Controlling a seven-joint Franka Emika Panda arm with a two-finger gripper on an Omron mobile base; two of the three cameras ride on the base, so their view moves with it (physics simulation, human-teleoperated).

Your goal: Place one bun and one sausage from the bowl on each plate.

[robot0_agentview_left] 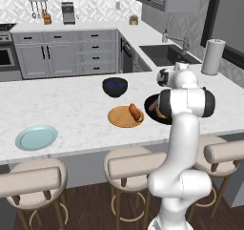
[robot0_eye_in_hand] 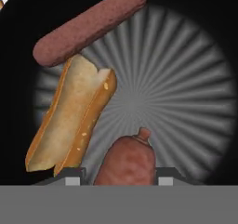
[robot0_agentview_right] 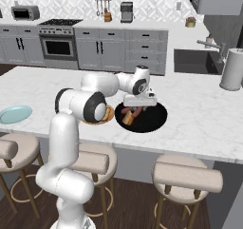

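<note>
1. My gripper (robot0_eye_in_hand: pixel 119 180) is down inside the black bowl (robot0_eye_in_hand: pixel 195 42), its fingers clamped on a plump reddish sausage (robot0_eye_in_hand: pixel 126 160).
2. A split bun (robot0_eye_in_hand: pixel 69 114) and a longer sausage (robot0_eye_in_hand: pixel 88 25) lie beside it in the bowl.
3. The wooden plate (robot0_agentview_left: pixel 119 119) already carries a bun (robot0_agentview_left: pixel 135 112); I see the pale blue plate (robot0_agentview_left: pixel 36 137) far left.

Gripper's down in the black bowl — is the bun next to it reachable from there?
Probably yes: the bun lies uncovered in the black bowl, just beside the gripper, whose jaws are around a sausage right now.
</note>
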